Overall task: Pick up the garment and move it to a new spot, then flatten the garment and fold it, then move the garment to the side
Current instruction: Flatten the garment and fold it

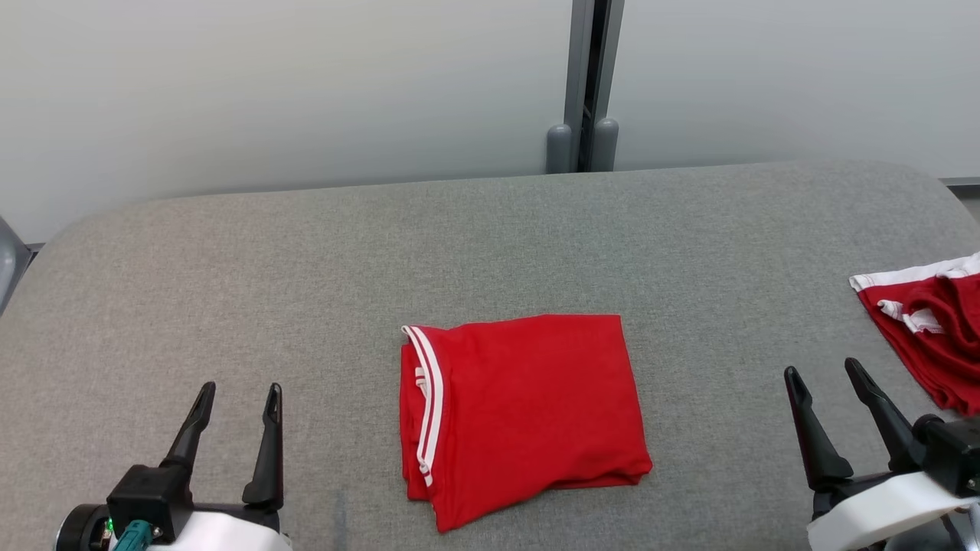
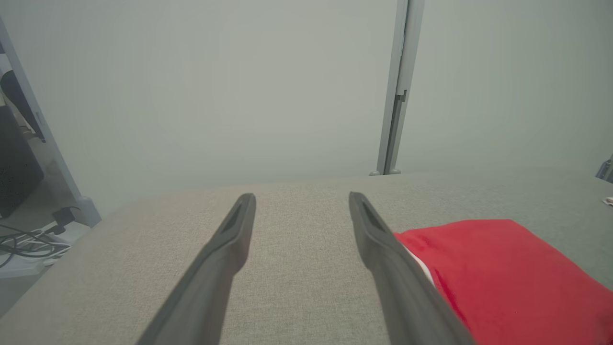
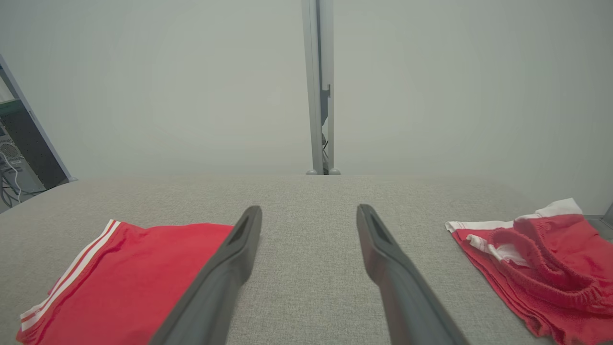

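Observation:
A red garment with white stripes lies folded into a rough rectangle at the middle front of the grey table. My left gripper stands open at the lower left, well to the left of the garment, with nothing between its fingers. At the lower right my right gripper is also open and holds nothing, away from the garment's right edge. The left wrist view has the garment just right of my open left gripper. In the right wrist view the garment lies left of my open right gripper.
A second red and white garment lies rumpled at the table's right edge, also seen as the second garment in the right wrist view. A pale wall with a grey post stands behind the table. Cables lie on the floor off the left edge.

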Available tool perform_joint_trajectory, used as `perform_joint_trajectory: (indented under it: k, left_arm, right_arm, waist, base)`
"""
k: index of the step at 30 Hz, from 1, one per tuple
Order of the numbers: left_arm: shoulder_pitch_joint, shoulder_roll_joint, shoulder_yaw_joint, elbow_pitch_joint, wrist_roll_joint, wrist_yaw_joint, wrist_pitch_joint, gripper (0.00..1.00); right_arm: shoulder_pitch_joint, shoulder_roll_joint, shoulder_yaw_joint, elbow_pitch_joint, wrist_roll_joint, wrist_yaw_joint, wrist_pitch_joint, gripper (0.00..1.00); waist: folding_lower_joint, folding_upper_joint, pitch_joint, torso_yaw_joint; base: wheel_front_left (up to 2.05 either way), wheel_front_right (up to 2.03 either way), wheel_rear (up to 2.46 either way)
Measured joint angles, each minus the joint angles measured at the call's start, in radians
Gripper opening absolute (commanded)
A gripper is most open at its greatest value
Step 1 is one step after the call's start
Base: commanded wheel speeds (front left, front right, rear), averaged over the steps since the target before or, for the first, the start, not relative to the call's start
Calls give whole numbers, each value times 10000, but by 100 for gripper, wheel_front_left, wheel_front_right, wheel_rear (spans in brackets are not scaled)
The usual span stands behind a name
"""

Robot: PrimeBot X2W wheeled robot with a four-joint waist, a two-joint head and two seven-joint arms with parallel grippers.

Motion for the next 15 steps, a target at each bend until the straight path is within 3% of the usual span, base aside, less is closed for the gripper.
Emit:
perform_joint_trajectory:
  k: [15]
  left_arm:
    - [403, 128, -84, -192, -63, 140, 370, 100]
  right_arm:
    - [403, 182, -242, -378, 27, 0, 188, 100]
  waist:
    - [0, 0, -418, -205]
  base:
    - [0, 0, 0]
